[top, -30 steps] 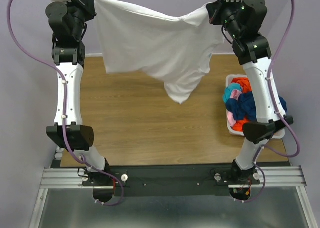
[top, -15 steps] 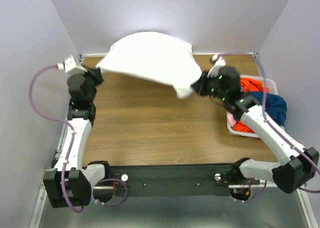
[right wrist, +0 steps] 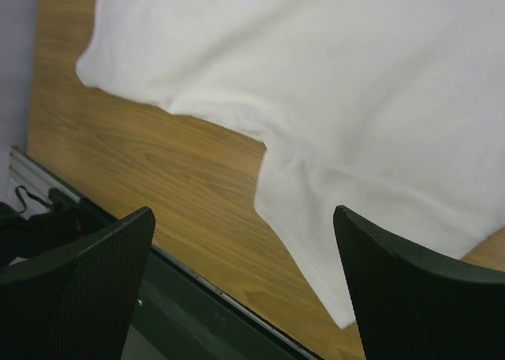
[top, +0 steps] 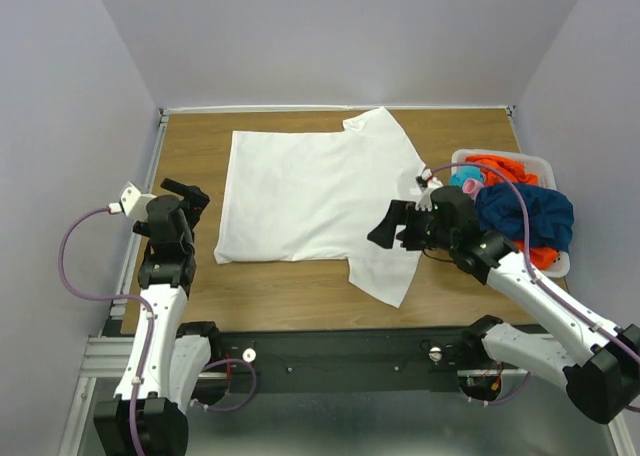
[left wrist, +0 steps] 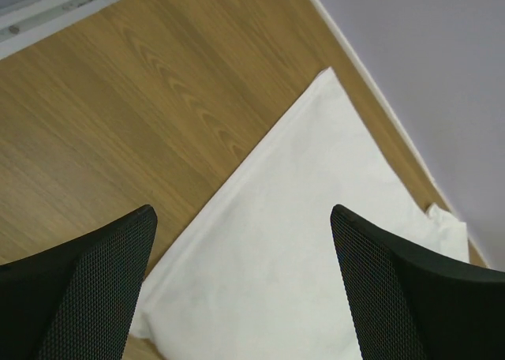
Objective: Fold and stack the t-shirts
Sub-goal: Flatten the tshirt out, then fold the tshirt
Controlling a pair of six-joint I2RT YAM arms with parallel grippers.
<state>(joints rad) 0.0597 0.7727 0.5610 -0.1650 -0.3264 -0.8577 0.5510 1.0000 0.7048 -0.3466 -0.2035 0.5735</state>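
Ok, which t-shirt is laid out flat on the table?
The plain white cloth t-shirt, spread on the wooden table; the orange shirt and dark blue shirt lie crumpled in the white plastic bin.

The slim jointed left arm (top: 160, 306) and its twin, the right arm (top: 540, 291), wear white plastic shells between chunky black joint housings. A thin purple cable (top: 63, 259) loops beside the left one; a second purple cable (top: 480, 163) arches over the right. Both rise from a black crossbar (top: 340, 361) on a silver aluminium rail (top: 110, 351). The left gripper (left wrist: 242, 210) and right gripper (right wrist: 244, 211) carry broad black fingers (left wrist: 87, 289) with fine mesh texture
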